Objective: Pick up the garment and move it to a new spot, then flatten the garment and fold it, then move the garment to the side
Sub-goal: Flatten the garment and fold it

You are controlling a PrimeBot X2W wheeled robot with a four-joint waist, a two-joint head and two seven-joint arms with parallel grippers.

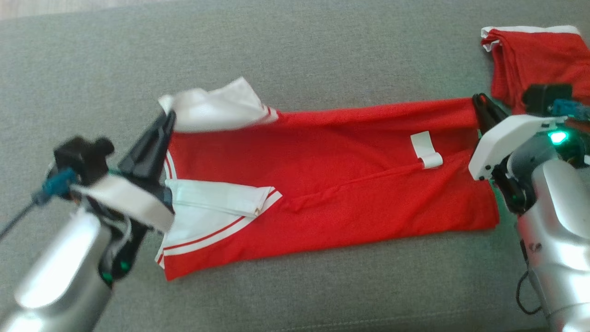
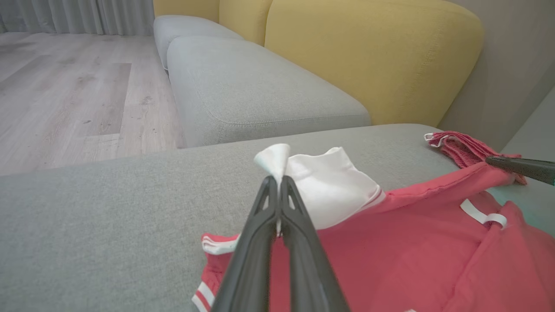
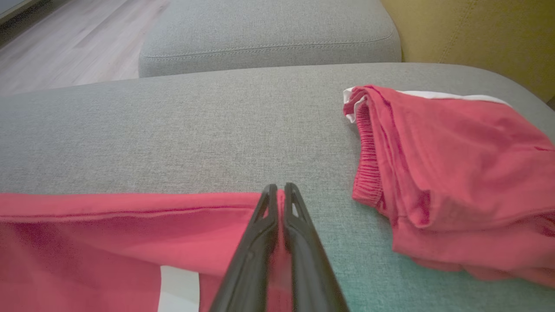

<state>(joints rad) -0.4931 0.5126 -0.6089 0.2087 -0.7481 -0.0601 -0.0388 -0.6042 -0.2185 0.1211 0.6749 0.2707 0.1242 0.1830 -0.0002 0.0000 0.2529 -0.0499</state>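
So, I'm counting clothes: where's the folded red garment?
The folded garment lies far right in the head view on the grey cushion, just beyond the right hand.

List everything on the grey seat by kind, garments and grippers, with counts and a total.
Red garments: 2 (spread garment, folded garment)
Grippers: 2 (left gripper, right gripper, both shut on the spread garment's ends)
Total: 4

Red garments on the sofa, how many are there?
2. The red shirt lies spread across the cushion, its ends pinched by the left gripper and right gripper. The bunched red garment sits at the far right. Others may be hidden.
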